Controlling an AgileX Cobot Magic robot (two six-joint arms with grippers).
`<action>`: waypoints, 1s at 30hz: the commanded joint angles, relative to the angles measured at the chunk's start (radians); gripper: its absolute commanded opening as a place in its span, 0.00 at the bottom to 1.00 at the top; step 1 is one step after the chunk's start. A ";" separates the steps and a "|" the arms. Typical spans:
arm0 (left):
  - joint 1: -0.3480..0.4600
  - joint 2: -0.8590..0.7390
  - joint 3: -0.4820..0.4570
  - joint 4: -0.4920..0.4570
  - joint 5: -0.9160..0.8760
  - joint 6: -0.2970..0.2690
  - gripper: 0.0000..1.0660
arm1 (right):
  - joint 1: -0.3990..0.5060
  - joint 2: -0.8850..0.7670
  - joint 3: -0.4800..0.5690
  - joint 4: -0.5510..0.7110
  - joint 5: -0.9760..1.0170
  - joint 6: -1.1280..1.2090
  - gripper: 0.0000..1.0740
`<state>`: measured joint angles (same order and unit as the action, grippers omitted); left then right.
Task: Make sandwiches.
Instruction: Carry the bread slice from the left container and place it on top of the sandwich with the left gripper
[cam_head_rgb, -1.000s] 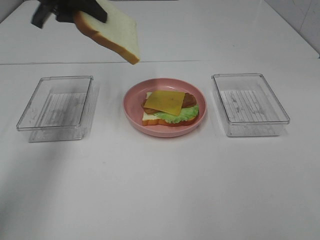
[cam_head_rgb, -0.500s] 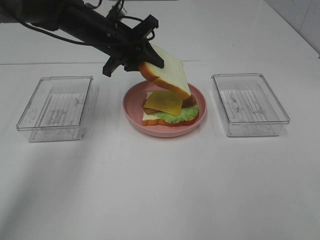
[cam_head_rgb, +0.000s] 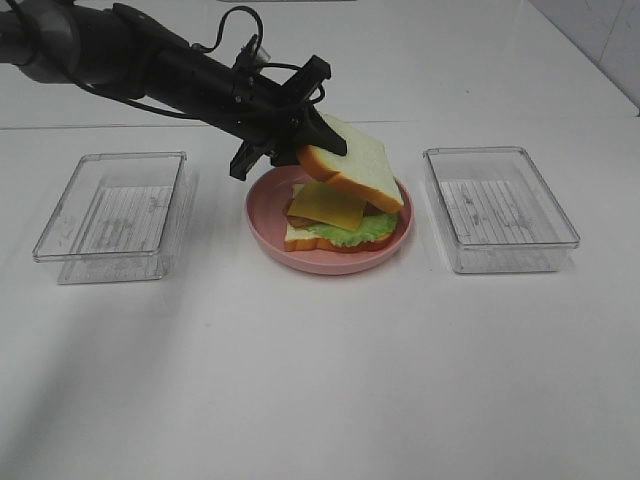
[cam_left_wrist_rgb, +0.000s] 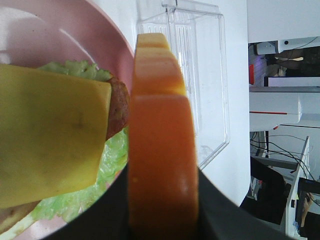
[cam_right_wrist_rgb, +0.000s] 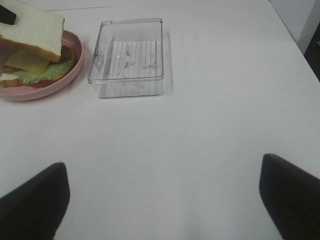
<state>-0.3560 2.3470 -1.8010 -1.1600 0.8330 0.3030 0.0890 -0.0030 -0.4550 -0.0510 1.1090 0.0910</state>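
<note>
While left gripper clamps tilted white top slice, cheese-topped stack sits below; right gripper open.

No readable text, label or number shows anywhere.

- Your high camera looks down across the whole bench from the front.
- Your left wrist camera sits tight against the pink plate.
- Your right wrist camera views that plate from afar.

Plate — between two boxes
</note>
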 joint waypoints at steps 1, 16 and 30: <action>-0.007 0.018 -0.008 -0.024 0.019 0.009 0.00 | -0.002 -0.030 0.002 -0.003 -0.009 -0.006 0.89; -0.007 0.046 -0.008 -0.012 -0.010 -0.007 0.00 | -0.002 -0.030 0.002 -0.003 -0.009 -0.006 0.89; -0.007 0.041 -0.008 0.111 -0.029 -0.106 0.42 | -0.002 -0.030 0.002 -0.003 -0.009 -0.006 0.89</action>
<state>-0.3570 2.3930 -1.8060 -1.0580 0.8140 0.2030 0.0890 -0.0030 -0.4550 -0.0510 1.1090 0.0910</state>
